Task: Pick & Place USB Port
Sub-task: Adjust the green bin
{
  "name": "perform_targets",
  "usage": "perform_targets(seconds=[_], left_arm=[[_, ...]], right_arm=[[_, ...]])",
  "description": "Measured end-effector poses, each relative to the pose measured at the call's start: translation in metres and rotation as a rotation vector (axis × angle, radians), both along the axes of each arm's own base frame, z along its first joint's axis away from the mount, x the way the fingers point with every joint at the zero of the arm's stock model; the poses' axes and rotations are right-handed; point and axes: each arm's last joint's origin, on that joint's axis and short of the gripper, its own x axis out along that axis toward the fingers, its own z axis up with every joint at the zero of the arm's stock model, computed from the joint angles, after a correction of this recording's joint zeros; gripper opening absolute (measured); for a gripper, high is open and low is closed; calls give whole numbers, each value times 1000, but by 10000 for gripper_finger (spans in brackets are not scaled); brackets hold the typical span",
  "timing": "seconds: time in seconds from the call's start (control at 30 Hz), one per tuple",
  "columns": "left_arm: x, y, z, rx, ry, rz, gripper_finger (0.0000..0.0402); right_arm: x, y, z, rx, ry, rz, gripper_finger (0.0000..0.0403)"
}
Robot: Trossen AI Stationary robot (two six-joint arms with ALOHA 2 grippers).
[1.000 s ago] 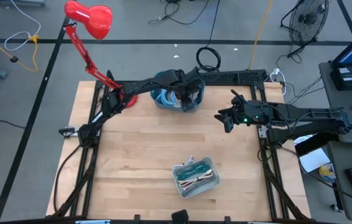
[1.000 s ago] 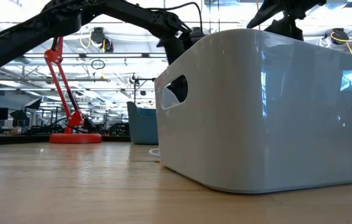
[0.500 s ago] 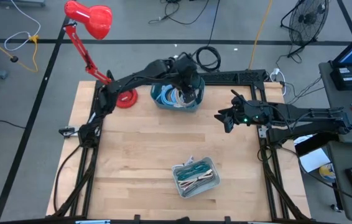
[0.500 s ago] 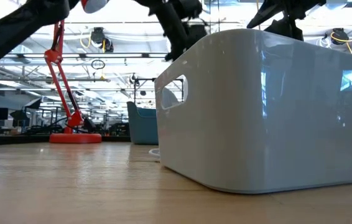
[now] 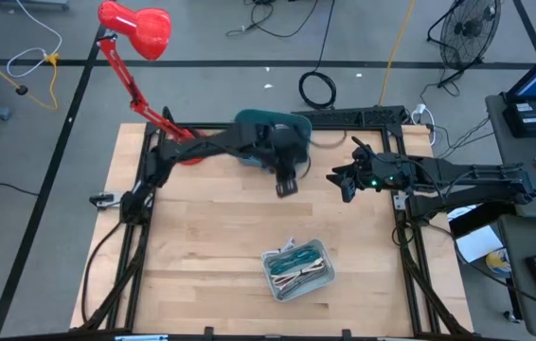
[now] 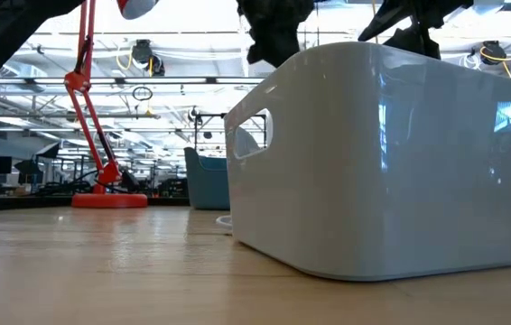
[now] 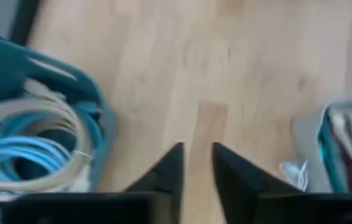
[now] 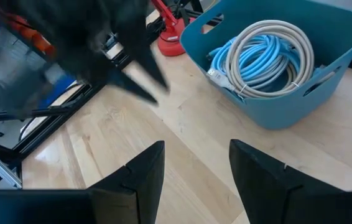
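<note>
A teal bin point(image 8: 282, 112) at the table's far middle holds coiled blue and beige USB cables point(image 8: 263, 50); they lie loose on its floor. My left gripper point(image 5: 287, 185) hangs over bare wood just in front of that bin point(image 7: 2, 62), fingers pointing down. Its fingertips point(image 7: 198, 155) stand a narrow gap apart with only wood showing between them. My right gripper point(image 5: 344, 182) waits to the right of the bin, open point(image 8: 191, 168) and empty. A white bin point(image 5: 266, 263) of mixed cables stands near the front edge.
A red desk lamp point(image 5: 135, 28) stands with its base at the far left, beside the teal bin. The white bin point(image 6: 391, 162) fills much of the low view. Bare wood lies between the two bins and on the table's left half.
My left gripper has risen from over the teal bin and gone toward the table's near edge; it now hangs over bare wood in front of the bin. The cables have stayed in the bin.
</note>
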Motion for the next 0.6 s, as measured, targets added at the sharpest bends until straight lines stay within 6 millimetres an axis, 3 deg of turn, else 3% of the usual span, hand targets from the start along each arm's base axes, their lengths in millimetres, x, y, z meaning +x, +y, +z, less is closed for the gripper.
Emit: perform_targets(seconds=[0.07,0.13,0.33,0.6], left_arm=[[3,-8,-15,13,50,-16,35],[3,-10,-29,14,99,-3,12],[-5,13,-77,-15,238,95,3],[-17,46,-131,-91,274,127,1]], right_arm=[[0,0,0,-6,3,4,171],[0,0,0,-8,3,5,171],[0,0,0,-10,4,7,171],[0,0,0,-11,5,8,171]])
